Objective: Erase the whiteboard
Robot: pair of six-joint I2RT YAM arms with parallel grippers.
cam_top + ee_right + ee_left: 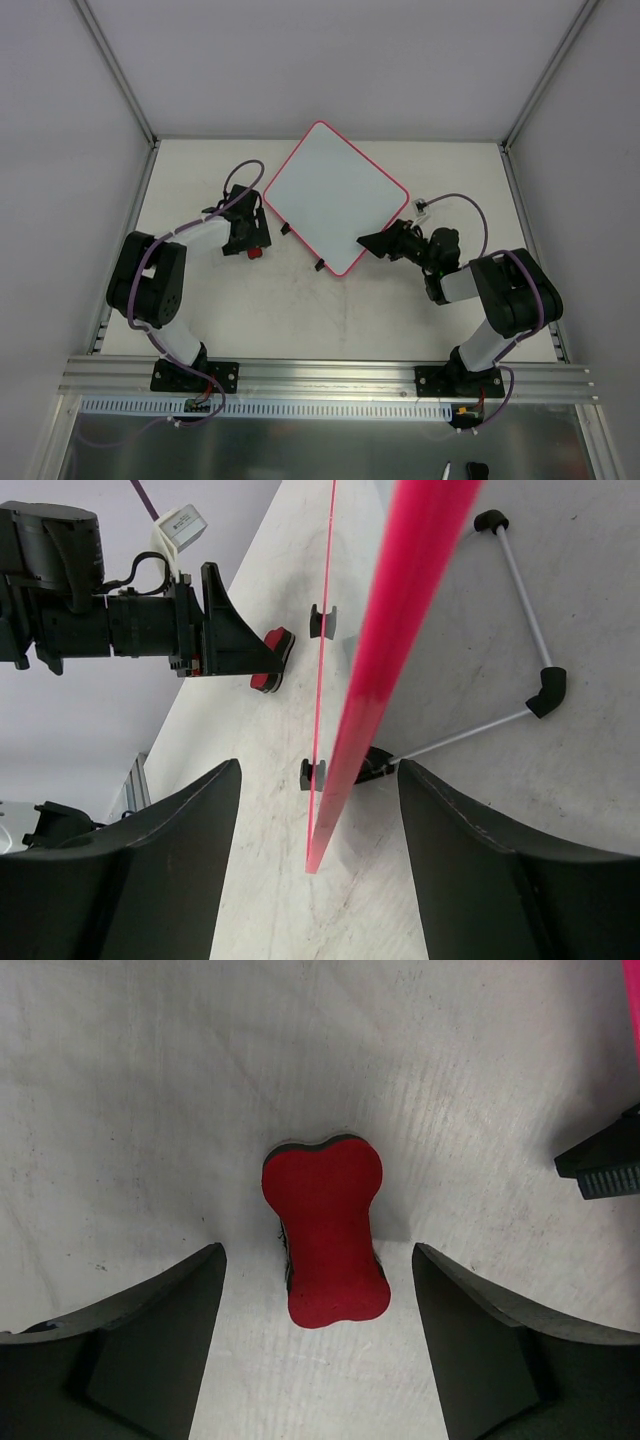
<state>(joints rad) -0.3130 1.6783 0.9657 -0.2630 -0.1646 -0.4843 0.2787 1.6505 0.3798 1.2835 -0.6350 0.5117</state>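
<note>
The whiteboard lies turned like a diamond at the table's middle back, its face white, with two black clips on its lower-left edge. The small red bow-shaped eraser stands on the table between the fingers of my left gripper, which is open and not touching it. It also shows in the top view. My right gripper is open, with the board's red-pink rim edge-on between its jaws, untouched. In the top view the right gripper sits at the board's lower-right edge.
A board clip shows at the right of the left wrist view, close to the left gripper. The aluminium rail holding both arm bases runs along the near edge. Grey walls and frame posts enclose the table.
</note>
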